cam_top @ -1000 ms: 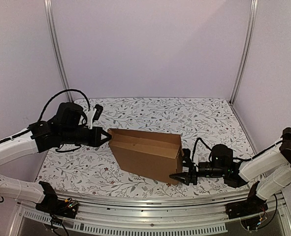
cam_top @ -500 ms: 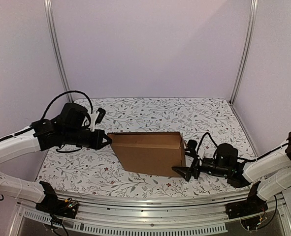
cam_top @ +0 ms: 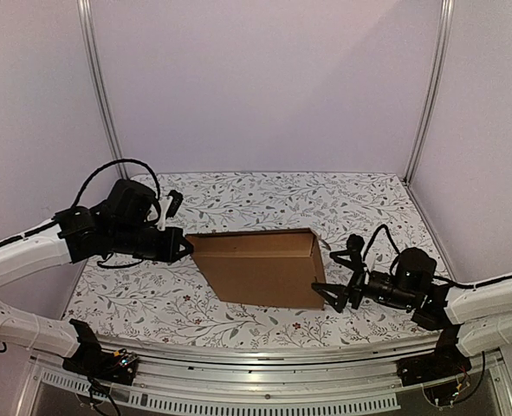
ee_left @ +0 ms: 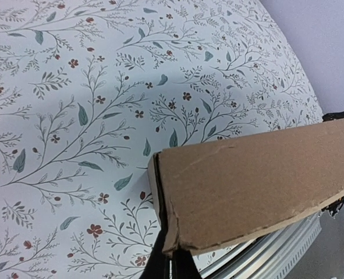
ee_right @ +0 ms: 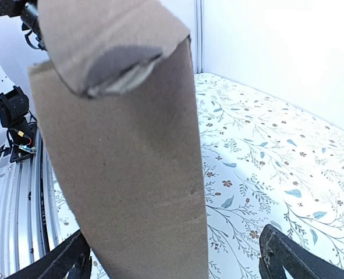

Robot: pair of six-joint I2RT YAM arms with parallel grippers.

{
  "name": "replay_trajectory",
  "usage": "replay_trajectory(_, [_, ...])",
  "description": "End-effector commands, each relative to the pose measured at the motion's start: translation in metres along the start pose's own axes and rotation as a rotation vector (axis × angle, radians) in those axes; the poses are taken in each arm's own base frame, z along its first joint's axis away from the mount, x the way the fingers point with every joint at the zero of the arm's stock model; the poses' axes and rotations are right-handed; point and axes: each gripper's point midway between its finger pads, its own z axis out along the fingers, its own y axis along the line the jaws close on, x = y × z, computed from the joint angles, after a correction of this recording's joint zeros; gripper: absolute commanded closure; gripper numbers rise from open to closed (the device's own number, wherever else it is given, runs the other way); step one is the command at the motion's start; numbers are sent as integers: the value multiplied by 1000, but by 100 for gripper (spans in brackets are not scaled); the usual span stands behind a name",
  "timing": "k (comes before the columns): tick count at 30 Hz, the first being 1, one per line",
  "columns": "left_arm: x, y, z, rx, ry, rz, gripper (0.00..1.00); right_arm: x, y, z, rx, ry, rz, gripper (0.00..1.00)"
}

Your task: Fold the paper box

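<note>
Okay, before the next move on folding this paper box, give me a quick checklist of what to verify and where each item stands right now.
1. Left gripper shut on the paper box at its left edge: ok.
2. Right gripper open: ok.
3. Box's right end between the right fingers: ok.
4. Right fingers touching the cardboard: cannot tell.
5. Rounded end tab lying flush: not ok, it stands off the panel.
6. Box resting on the table: cannot tell.

The flat table covered in white floral-patterned cloth lies under a plain brown cardboard box; the box is tilted near its middle.
</note>
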Motion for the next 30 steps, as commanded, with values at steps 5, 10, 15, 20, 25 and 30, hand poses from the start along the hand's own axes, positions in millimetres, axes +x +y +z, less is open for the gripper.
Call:
replay_trajectory(5, [24, 13, 2, -95, 104, -53, 100, -36, -16, -16, 100, 19, 145, 1])
replay_trajectory(10, [15, 10, 2, -113, 80, -65, 100, -61, -2, -23, 21, 55, 178, 1])
replay_trajectory(15, [5, 7, -2, -134, 46, -79, 100, -79, -1, -23, 37, 121, 144, 1])
replay_trajectory(20, [-7, 4, -8, -172, -8, -95, 100, -87, 3, -21, 61, 170, 106, 1])
replay_trajectory(25, [-11, -6, -7, -188, -29, -89, 100, -87, 8, -15, 82, 240, 35, 1])
replay_trajectory(30, [-9, -10, -5, -213, -45, -98, 100, -79, -2, -11, 150, 289, 4, 2])
